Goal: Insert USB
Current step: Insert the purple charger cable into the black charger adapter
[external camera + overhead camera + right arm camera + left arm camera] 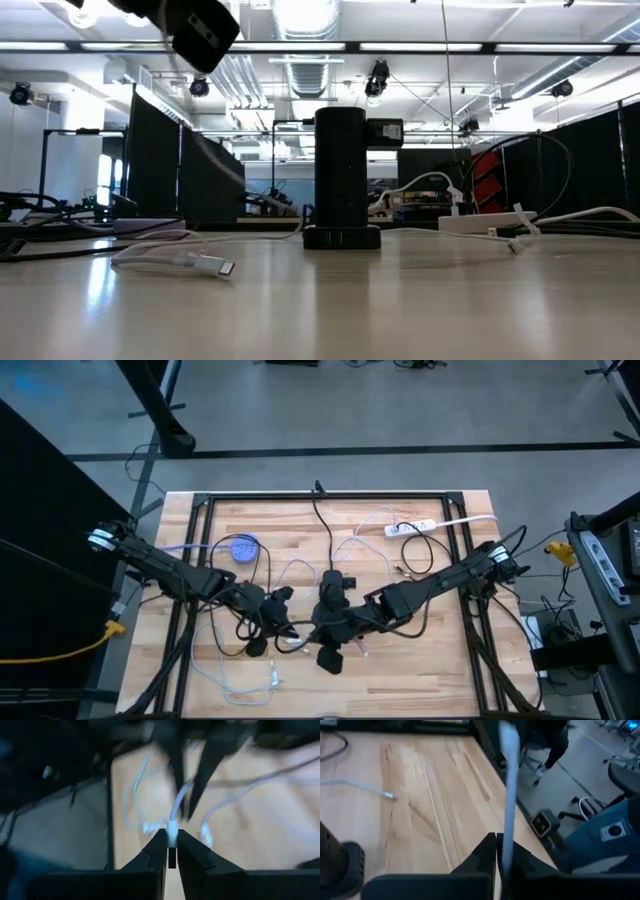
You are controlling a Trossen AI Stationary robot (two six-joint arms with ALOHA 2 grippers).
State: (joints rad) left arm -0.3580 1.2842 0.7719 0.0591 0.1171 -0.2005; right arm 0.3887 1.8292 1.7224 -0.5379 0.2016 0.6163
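Left claw (pixel 499 851): clenched on white cable (pixel 509 795)
Right claw (pixel 171 845): pinching USB plug (pixel 171 831)
Bench (pixel 440 670): loose white cables

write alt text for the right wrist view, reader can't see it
The right gripper has its jaws shut on the plug end of a pale cable, which trails away over the wooden table. More pale cables loop on the table beyond, and the other arm's dark fingers reach in, blurred.

A light wooden table (pixel 440 660) carries loose white cables (pixel 240 685), a white power strip (pixel 412 527) and a blue disc (pixel 244 548).
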